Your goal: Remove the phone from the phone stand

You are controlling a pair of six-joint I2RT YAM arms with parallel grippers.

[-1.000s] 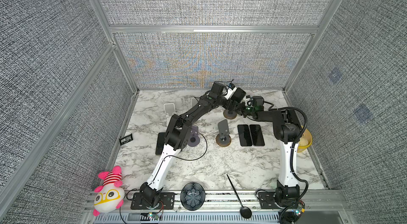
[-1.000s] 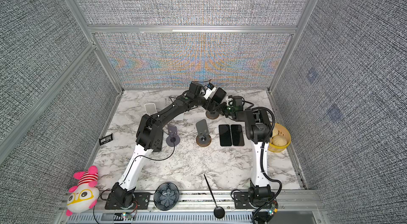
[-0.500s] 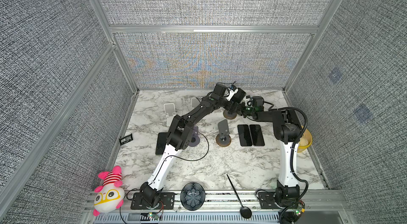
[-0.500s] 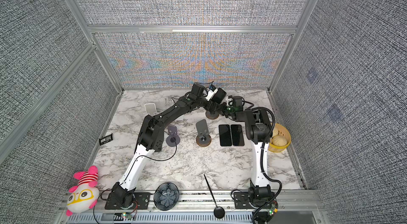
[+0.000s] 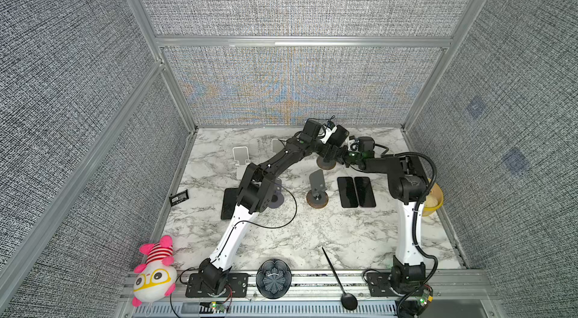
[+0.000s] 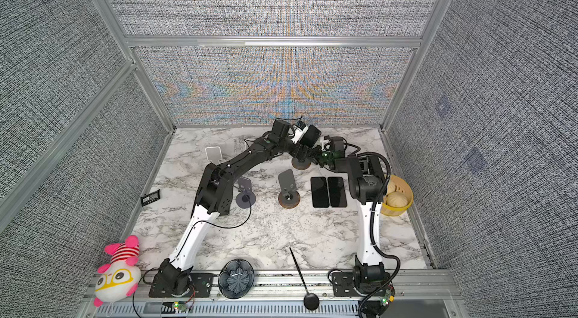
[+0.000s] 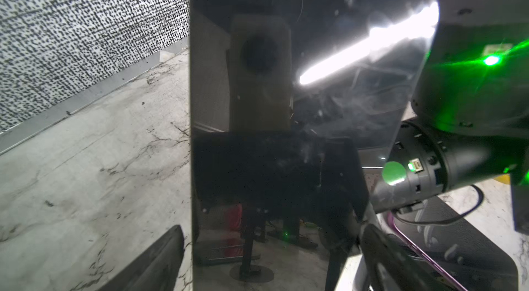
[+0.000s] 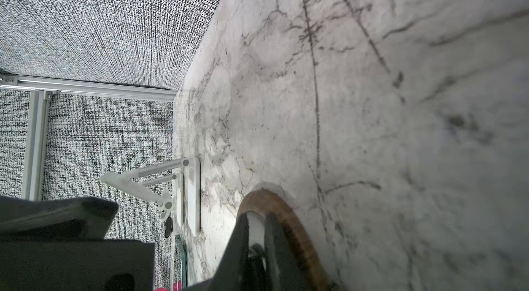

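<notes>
Phone [image 7: 286,98] stands upright between the wide-set jaws of left gripper [image 7: 272,228]; right gripper [image 8: 254,225] clamps phone stand [image 8: 292,218]; white marble tabletop [image 5: 312,238], grey woven walls [image 5: 297,4].

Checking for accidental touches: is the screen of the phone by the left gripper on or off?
Off, it appears: the phone has a black screen with only glare and reflections on it.

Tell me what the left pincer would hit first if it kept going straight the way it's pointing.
The phone. In the left wrist view its dark screen fills the space right ahead of the left pincer, whose open fingers straddle it. How near the screen is, I can't tell.
</notes>
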